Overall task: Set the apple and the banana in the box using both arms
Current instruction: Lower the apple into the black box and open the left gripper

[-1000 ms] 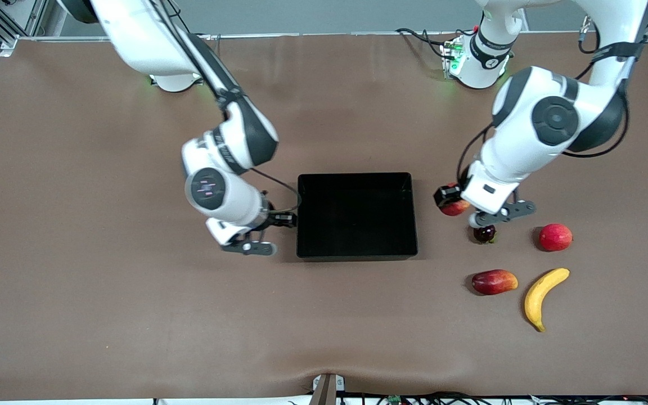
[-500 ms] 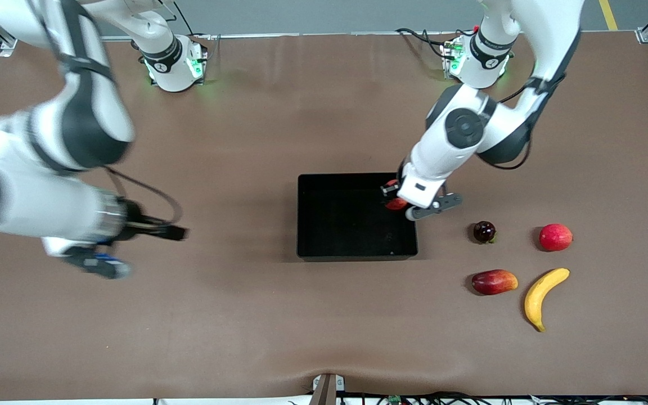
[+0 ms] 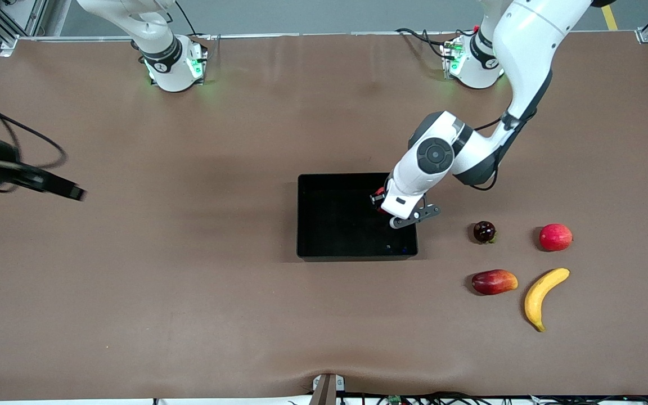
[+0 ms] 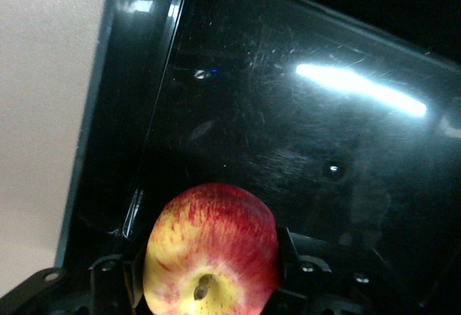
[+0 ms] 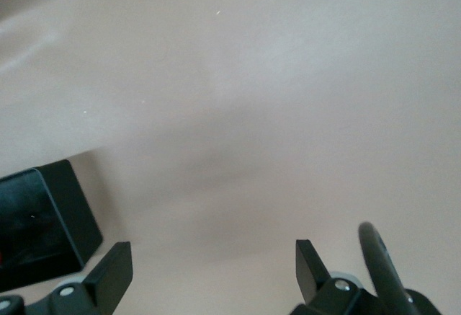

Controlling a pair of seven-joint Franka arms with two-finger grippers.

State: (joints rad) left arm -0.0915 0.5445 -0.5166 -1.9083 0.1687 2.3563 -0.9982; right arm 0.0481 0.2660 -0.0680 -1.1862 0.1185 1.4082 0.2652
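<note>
The apple (image 4: 212, 250), red with yellow streaks, is clamped in my left gripper (image 4: 212, 259). In the front view the left gripper (image 3: 384, 203) hangs over the inside of the black box (image 3: 352, 175), at the box's end toward the left arm, and only a sliver of the apple (image 3: 379, 194) shows. The glossy box floor (image 4: 302, 127) lies just below the apple. The yellow banana (image 3: 543, 297) lies on the table, nearer the front camera, toward the left arm's end. My right gripper (image 3: 72, 193) is open and empty over bare table at the right arm's end; its fingers (image 5: 108, 272) stand wide apart.
A pinkish-red round fruit (image 3: 555, 237), a small dark fruit (image 3: 484, 232) and a red-yellow mango-like fruit (image 3: 494, 281) lie near the banana. A corner of the box (image 5: 39, 221) shows in the right wrist view.
My left gripper has carried the apple from beside the box to over its inside. My right arm has swung away from the box toward its own end of the table.
</note>
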